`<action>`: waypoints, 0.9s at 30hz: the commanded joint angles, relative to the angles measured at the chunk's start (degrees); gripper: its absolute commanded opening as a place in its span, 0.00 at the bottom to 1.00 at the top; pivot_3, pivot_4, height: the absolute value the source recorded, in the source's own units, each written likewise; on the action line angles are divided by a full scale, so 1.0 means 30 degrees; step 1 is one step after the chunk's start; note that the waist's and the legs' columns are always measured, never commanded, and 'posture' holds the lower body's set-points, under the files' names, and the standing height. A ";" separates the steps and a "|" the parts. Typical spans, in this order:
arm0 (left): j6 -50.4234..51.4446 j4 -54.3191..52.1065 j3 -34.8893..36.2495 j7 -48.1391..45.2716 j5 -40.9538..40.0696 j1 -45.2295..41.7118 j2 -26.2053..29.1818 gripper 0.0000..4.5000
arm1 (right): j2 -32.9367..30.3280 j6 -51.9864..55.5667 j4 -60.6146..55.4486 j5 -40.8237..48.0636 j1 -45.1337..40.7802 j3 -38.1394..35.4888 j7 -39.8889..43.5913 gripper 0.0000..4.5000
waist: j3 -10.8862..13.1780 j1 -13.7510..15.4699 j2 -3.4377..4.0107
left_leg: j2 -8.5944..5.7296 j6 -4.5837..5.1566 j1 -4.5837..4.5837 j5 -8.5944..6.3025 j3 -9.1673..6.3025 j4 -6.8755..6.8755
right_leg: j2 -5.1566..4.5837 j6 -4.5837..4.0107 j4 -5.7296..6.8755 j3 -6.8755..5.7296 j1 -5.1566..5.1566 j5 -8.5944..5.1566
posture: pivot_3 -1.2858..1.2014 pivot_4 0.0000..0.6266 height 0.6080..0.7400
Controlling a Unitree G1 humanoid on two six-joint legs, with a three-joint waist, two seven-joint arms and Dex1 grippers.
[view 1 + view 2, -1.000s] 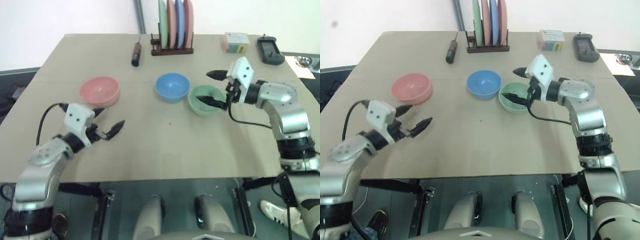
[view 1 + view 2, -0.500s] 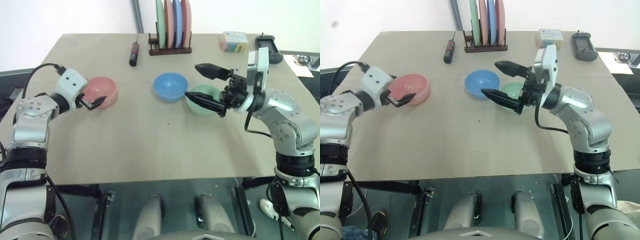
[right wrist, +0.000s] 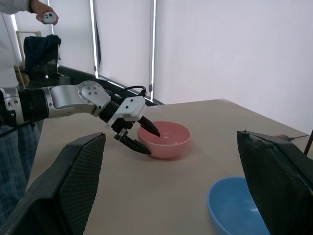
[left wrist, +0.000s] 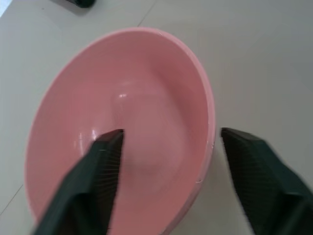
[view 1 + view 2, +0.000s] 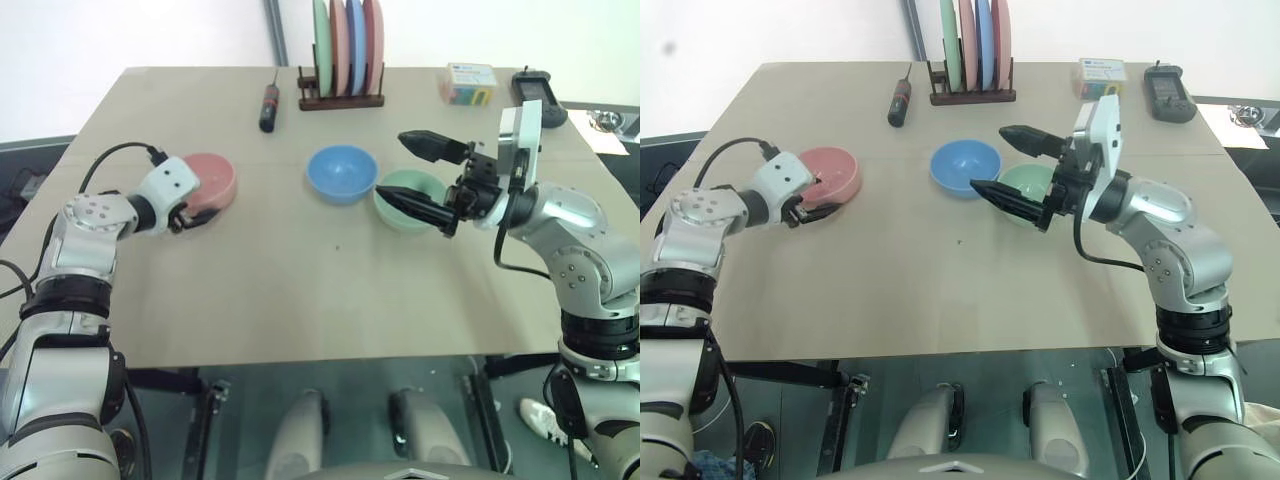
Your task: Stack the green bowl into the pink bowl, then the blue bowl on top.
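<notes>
My left gripper (image 4: 166, 147) straddles the pink bowl's (image 4: 146, 98) near wall at centre-left of the head view, one finger inside, one outside, not yet pinched against it. My right gripper (image 5: 420, 175), fingers spread wide and holding nothing, hovers above the green bowl (image 5: 415, 190) right of centre. The blue bowl (image 5: 342, 172) sits just left of it. The small box (image 5: 470, 83) (upper right) carries print I can't read.

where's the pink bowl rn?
Head views: the pink bowl sits on the table's left side, left of the blue bowl, with the left gripper straddling its near rim.
</notes>
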 commanded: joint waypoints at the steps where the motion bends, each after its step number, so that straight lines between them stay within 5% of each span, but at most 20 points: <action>1: -0.0661 0.0458 0.0001 0.0099 0.0351 -0.0691 0.0111 0.23 | -0.0248 -0.0496 -0.0444 0.0322 -0.0065 -0.0321 0.0096 1.00 | 0.0000 -0.0002 -0.0001 | 0.0000 0.0000 -0.0001 0.0000 -0.0002 0.0000 | 0.0001 0.0000 0.0000 -0.0002 0.0000 0.0000 | 0.52 0.24 1.00; 4: -0.0850 0.0741 -0.0040 0.0049 0.0443 -0.0807 0.0071 0.02 | -0.0310 -0.0579 -0.0391 0.0331 -0.0052 -0.0292 0.0086 1.00 | 0.0000 -0.0011 -0.0001 | 0.0000 0.0000 0.0000 0.0000 0.0001 0.0000 | 0.0000 0.0000 0.0002 0.0002 0.0000 0.0000 | 0.52 0.24 1.00; 11: -0.1000 -0.1368 -0.0401 -0.1289 0.0179 -0.0609 -0.0014 0.02 | -0.0389 -0.0681 -0.0302 0.0287 -0.0070 -0.0206 0.0112 1.00 | 0.0000 0.0006 -0.0002 | 0.0000 0.0000 -0.0001 0.0000 -0.0002 0.0003 | 0.0000 0.0000 0.0009 0.0001 -0.0001 0.0000 | 0.52 0.24 1.00; 21: 0.1442 -1.5614 -0.2838 -0.7943 -0.2324 0.3755 0.0440 0.02 | -0.0378 -0.0857 -0.0009 -0.0024 -0.0399 0.0375 0.0311 1.00 | 0.0004 -0.0059 0.0004 | -0.0005 0.0000 -0.0024 0.0000 0.0009 0.0013 | -0.0016 -0.0002 0.0000 0.0019 -0.0007 0.0002 | 0.52 0.24 1.00; 27: 0.0534 -1.7473 -0.4549 -0.8575 -0.0920 0.3588 -0.0007 0.02 | -0.0289 -0.1002 0.0055 -0.0119 -0.0567 0.0712 0.0334 1.00 | 0.0004 -0.0039 0.0007 | 0.0015 0.0005 0.0012 0.0003 0.0002 0.0024 | 0.0019 -0.0003 0.0032 0.0021 -0.0002 -0.0006 | 0.52 0.24 1.00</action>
